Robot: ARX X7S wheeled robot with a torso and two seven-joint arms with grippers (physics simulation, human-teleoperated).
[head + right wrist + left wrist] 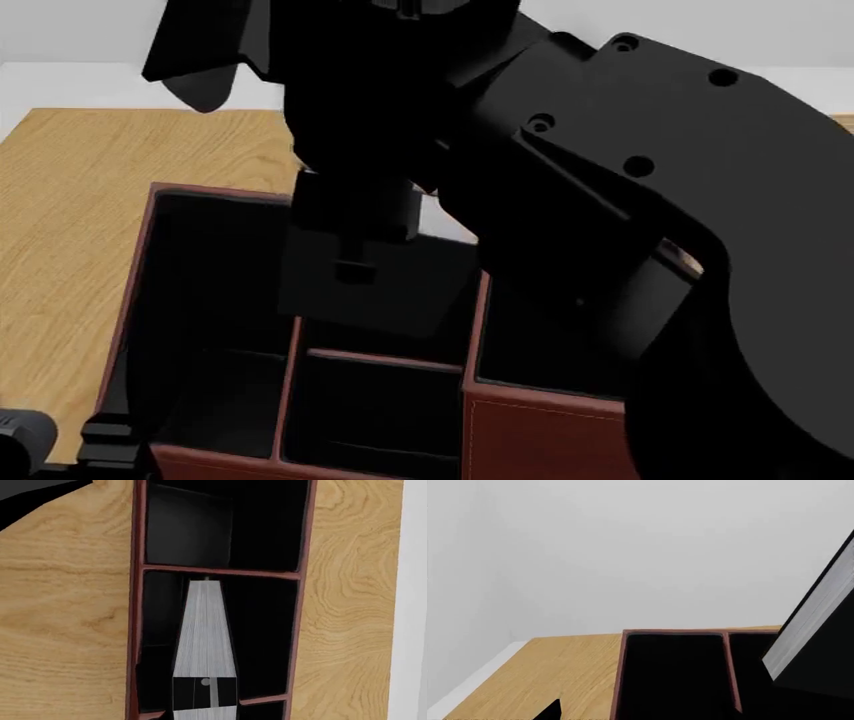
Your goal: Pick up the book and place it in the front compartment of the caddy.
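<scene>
The black book (360,290) hangs upright from my right gripper (350,250), which is shut on its upper end. Its white page edges (203,640) run down toward the dark red-brown caddy (534,430). The book's lower end is over the caddy's divided middle column, above the front compartment (263,630) and close to the divider; how deep it reaches is unclear. In the left wrist view the book (820,625) tilts over the caddy's rim (674,631). My left gripper (54,440) waits at the caddy's near left corner, holding nothing, with one fingertip (550,711) showing.
The caddy stands on a light wooden table (67,230). The small cell (374,410) of the middle column lies nearest me, a full-length cell (214,330) to its left. My right arm (641,180) covers the caddy's right side. The table's edge (487,670) borders white floor.
</scene>
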